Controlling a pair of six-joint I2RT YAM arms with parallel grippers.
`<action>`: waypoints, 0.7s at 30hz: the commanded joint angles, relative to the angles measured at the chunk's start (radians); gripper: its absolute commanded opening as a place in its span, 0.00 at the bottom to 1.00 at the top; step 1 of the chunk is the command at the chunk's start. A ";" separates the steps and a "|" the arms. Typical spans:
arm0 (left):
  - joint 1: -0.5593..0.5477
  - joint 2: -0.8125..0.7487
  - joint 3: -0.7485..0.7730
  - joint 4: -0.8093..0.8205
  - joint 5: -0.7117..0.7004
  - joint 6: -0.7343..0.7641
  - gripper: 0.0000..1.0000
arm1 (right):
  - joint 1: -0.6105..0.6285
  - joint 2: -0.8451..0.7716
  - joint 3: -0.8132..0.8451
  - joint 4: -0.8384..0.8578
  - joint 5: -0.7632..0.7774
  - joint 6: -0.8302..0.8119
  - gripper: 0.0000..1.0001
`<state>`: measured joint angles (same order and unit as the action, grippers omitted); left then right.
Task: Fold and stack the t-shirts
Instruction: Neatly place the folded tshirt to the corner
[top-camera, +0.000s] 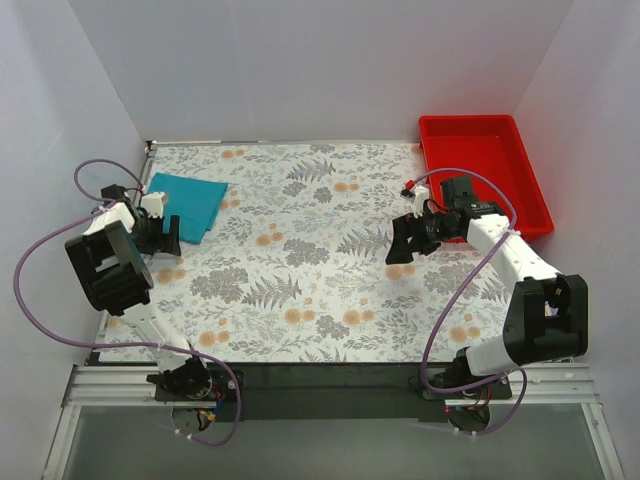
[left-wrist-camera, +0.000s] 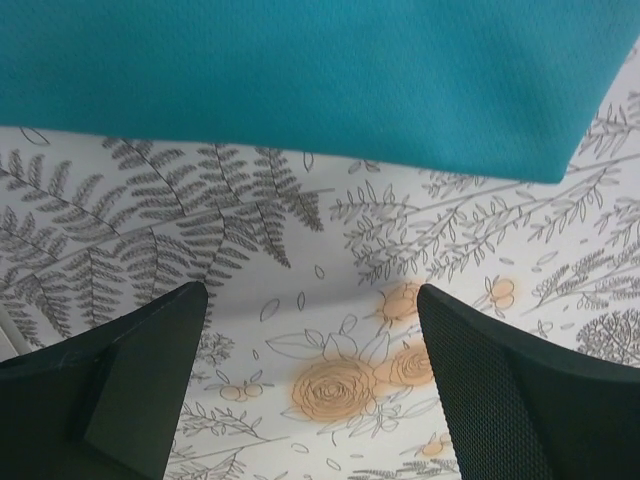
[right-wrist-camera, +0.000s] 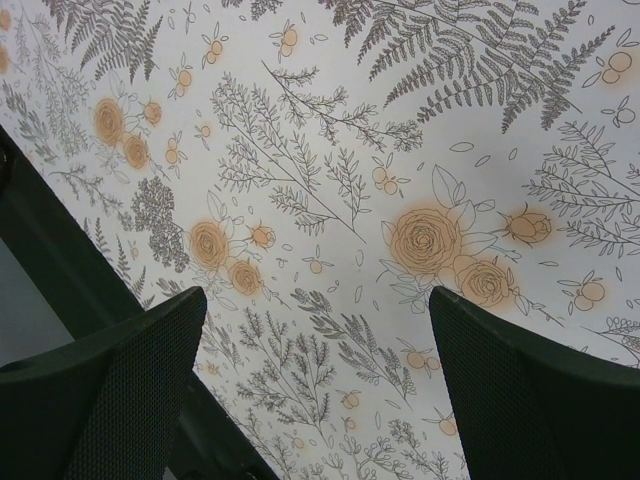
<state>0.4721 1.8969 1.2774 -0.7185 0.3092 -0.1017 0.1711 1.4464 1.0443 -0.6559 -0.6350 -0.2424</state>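
Observation:
A folded teal-blue t-shirt (top-camera: 187, 203) lies flat at the far left of the floral table, and its near edge fills the top of the left wrist view (left-wrist-camera: 300, 80). My left gripper (top-camera: 160, 238) hovers just in front of that edge, open, with only the tablecloth between its fingers (left-wrist-camera: 130, 390). My right gripper (top-camera: 408, 243) hangs open over the bare cloth right of centre, far from the shirt, nothing between its fingers (right-wrist-camera: 520, 390).
A red plastic tray (top-camera: 530, 200) stands at the back right, close behind the right arm. White walls close in the table on three sides. The dark front edge of the table (right-wrist-camera: 60, 270) shows in the right wrist view.

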 joint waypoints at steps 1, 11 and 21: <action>-0.026 0.043 0.000 0.097 0.033 -0.053 0.86 | -0.005 -0.030 0.014 -0.002 -0.006 0.000 0.98; -0.079 0.182 0.138 0.114 0.071 -0.249 0.86 | -0.008 -0.026 0.011 -0.002 0.009 0.002 0.99; -0.131 0.268 0.209 0.145 0.116 -0.455 0.85 | -0.013 0.002 0.017 -0.001 0.008 0.003 0.98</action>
<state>0.3820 2.0869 1.5051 -0.5442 0.3733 -0.4744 0.1635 1.4464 1.0443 -0.6563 -0.6239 -0.2398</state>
